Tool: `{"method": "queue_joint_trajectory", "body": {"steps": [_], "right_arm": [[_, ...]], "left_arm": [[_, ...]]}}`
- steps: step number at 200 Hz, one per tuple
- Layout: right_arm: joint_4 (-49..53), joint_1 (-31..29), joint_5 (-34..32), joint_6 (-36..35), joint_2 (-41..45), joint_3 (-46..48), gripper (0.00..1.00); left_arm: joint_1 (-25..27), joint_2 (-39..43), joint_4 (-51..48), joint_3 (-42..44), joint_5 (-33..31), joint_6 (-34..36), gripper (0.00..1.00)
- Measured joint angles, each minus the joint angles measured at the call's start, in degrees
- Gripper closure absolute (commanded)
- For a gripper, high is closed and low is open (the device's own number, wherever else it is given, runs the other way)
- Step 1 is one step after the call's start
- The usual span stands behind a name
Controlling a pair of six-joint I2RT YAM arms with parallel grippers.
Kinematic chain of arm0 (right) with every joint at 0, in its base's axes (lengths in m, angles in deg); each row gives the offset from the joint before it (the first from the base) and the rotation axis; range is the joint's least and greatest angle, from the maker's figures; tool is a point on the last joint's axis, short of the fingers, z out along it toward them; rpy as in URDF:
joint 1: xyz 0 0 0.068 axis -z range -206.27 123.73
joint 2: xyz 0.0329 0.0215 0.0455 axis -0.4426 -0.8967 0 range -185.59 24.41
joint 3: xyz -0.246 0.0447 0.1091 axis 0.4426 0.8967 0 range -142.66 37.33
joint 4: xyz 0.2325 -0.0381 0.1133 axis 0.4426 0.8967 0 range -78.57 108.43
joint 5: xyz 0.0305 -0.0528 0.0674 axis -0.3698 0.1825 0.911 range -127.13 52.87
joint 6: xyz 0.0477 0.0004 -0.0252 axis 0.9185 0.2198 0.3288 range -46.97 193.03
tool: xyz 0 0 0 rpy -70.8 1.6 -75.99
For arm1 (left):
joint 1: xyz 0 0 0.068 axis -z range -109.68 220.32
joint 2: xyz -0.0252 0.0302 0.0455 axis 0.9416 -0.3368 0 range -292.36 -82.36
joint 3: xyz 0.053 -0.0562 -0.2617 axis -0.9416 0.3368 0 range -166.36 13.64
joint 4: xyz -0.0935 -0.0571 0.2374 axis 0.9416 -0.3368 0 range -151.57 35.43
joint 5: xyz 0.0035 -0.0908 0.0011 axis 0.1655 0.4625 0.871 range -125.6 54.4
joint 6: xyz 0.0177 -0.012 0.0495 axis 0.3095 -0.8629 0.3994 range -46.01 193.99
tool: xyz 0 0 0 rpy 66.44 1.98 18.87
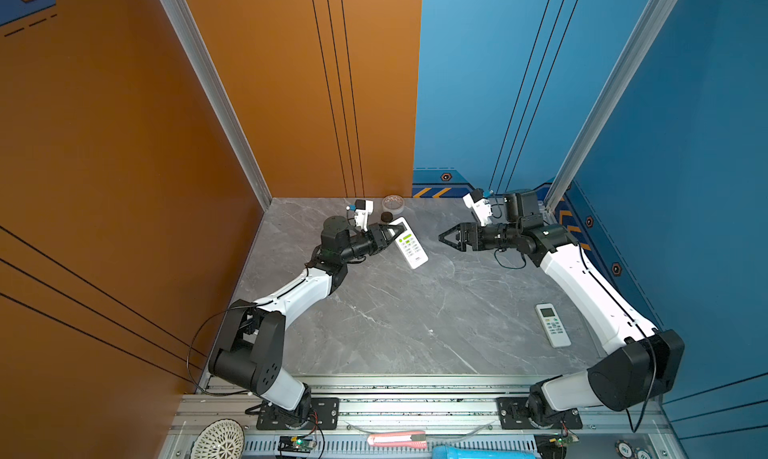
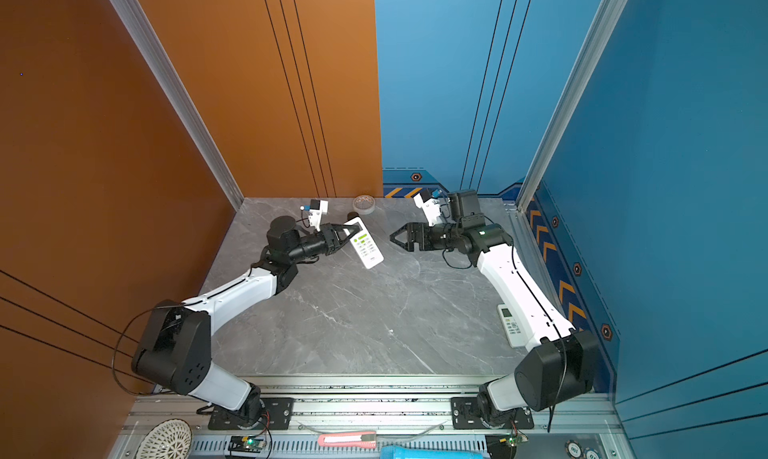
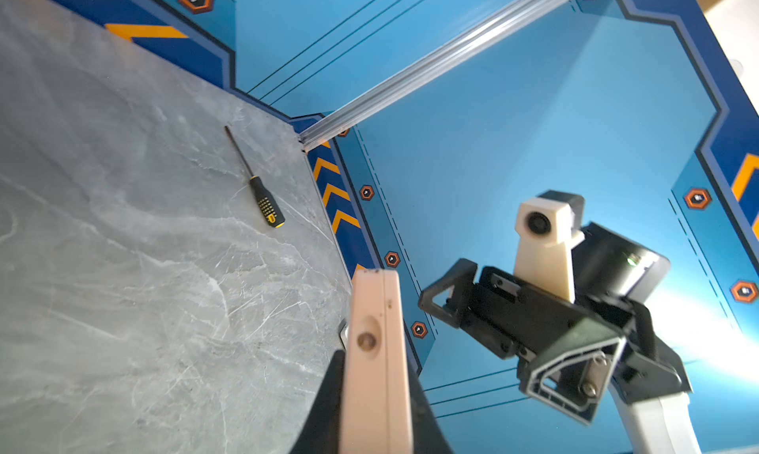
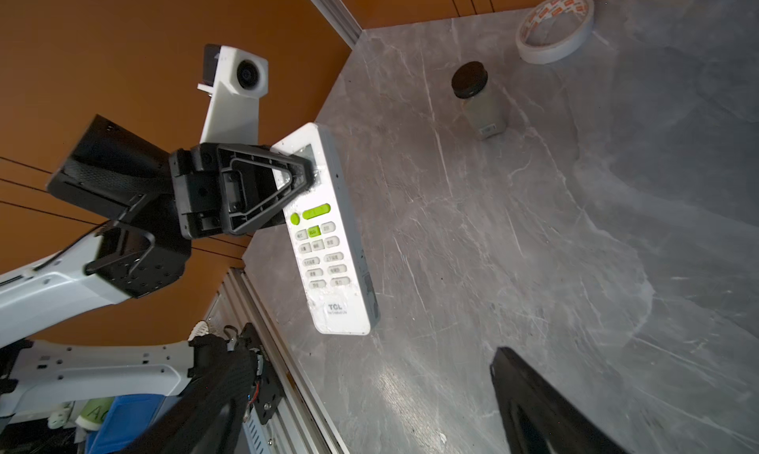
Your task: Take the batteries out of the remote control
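The remote control (image 1: 409, 243) (image 2: 365, 245) is a white slab with green buttons, face up in both top views. My left gripper (image 1: 392, 233) (image 2: 349, 233) is shut on its screen end. In the left wrist view the remote control (image 3: 376, 349) stands edge-on between the two black fingers (image 3: 328, 406). The right wrist view shows the remote control (image 4: 328, 246) in the left gripper (image 4: 300, 176), above the table. My right gripper (image 1: 442, 239) (image 2: 392, 237) (image 3: 472, 345) hangs open to the right of it, apart and empty. The batteries are hidden.
A second white remote (image 1: 552, 325) (image 2: 511, 326) lies near the right arm. A tape roll (image 1: 393, 203) (image 4: 554, 26) and a black-lidded jar (image 1: 387, 217) (image 4: 476, 98) stand by the back wall. A black-and-yellow screwdriver (image 3: 258, 189) lies near the back right corner.
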Motion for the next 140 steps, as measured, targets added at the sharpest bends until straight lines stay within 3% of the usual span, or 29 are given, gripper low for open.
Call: {"method": "queue_joint_trajectory", "body": {"steps": [31, 82, 140], "right_arm": [[-2.3, -0.3, 5.5, 0.8, -2.1, 0.0, 0.11], [-4.2, -3.1, 8.3, 1.0, -4.0, 0.0, 0.17], [-10.8, -4.0, 12.1, 1.2, -5.0, 1.6, 0.32]], "left_arm": [[0.1, 1.4, 6.2, 1.0, 0.8, 3.5, 0.93], [0.1, 1.1, 15.6, 0.8, 2.7, 5.8, 0.98], [0.1, -10.4, 32.0, -9.1, 9.2, 0.1, 1.00]]}}
